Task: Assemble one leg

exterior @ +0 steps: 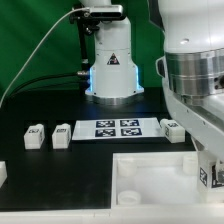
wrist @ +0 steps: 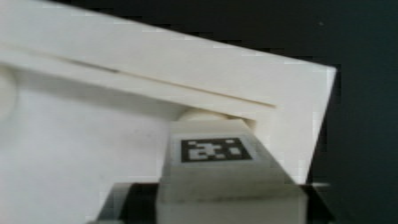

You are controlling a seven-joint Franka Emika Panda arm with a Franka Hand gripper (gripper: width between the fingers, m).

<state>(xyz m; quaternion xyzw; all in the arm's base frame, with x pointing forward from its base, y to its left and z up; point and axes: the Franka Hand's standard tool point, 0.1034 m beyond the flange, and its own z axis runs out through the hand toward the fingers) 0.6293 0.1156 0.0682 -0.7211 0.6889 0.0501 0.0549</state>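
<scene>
In the wrist view, nearest the camera, the gripper (wrist: 210, 195) pinches the leg (wrist: 217, 150), a white square-section block whose marker tag faces the camera; its fingers press against the block's two sides, so the jaws are closed on it. The leg's long axis runs straight away from the gripper, in line with the fingers, and its far end sits right at the edge of the white panel (wrist: 125, 85), touching or nearly touching a raised lip there; whether it is already seated in a corner hole cannot be told. That alignment is likely what the coming move depends on: the leg points into the panel, so the push or twist would go along the leg's own axis. In the exterior view, the arm fills the view's right side, and the gripper (exterior: 208, 172) hangs low over the panel's (exterior: 150, 175) right corner. Farther back on the black table (exterior: 40, 170) lie three spare legs (exterior: 35, 135), (exterior: 62, 134) one of them close to the gripper, with the marker board (exterior: 117, 129) between them.
</scene>
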